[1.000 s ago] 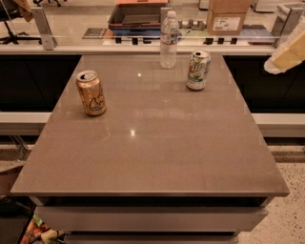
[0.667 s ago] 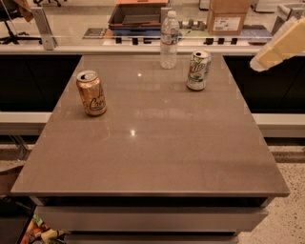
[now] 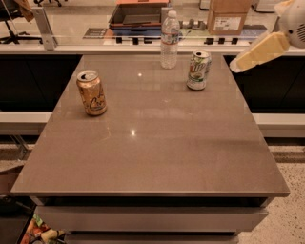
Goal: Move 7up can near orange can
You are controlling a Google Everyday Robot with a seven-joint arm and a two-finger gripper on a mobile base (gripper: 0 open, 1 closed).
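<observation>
Two cans stand apart on the grey-brown surface [image 3: 152, 157], so the cream tool [image 3: 237, 66], empty near the upright white-green 7up can [image 3: 198, 70], how far open I cannot tell, should grip mid-body squarely before crossing to the golden-orange metallic can [image 3: 91, 93].

The gripper [image 3: 259, 51] hangs at upper right, just right of the 7up can [image 3: 198, 70] and not touching it, its arm cut by the right edge. Beyond the table [image 3: 157, 157], the box [image 3: 228, 13] is cut by the top edge.
</observation>
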